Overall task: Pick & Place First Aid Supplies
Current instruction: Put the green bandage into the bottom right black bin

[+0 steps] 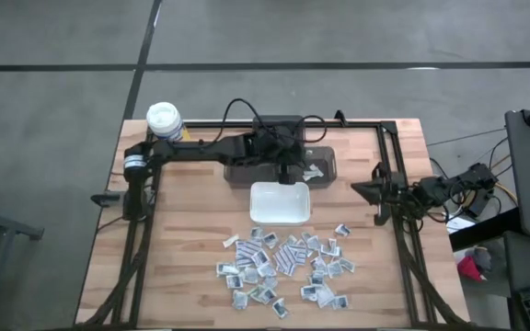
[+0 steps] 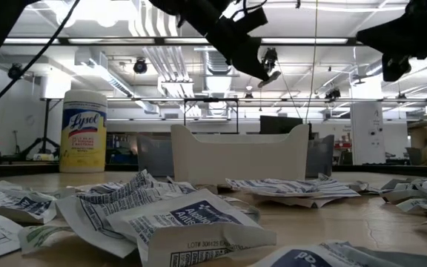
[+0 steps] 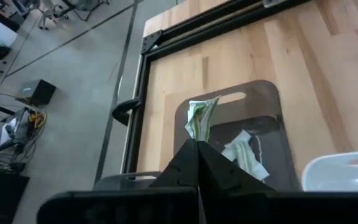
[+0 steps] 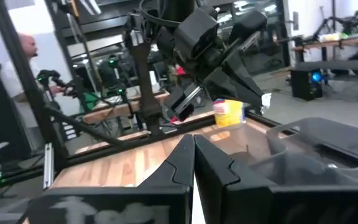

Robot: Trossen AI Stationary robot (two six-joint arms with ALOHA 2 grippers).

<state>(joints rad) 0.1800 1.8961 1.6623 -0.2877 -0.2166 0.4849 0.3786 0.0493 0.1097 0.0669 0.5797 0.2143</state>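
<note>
**Left gripper clamped on one greenish packet above the grey tray**

Left gripper: fingers pressed together on a greenish packet, held up over the dark grey tray at the far side of the table. In the low view the same gripper hangs high above the white tray.

Table: light wood butcher-block top with a black frame along its edges.

Left arm: stretched from the table's left edge across toward the middle, wrist over the grey tray.

Right arm: folded at the table's right edge, well apart from the trays and the packets. Right gripper: fingers together, nothing between them, pointed across the table toward the left arm.

Dark grey tray: flat, rectangular, with handle slots; a second greenish-white packet lies inside it.

White tray: rectangular, just in front of the grey tray, between it and the pile.

Yellow canister: white lid, upright at the far left corner of the table.

First aid supplies: dozens of small flat white and grey packets with bluish print, scattered loose on the near half of the table, in front of the white tray.
</note>
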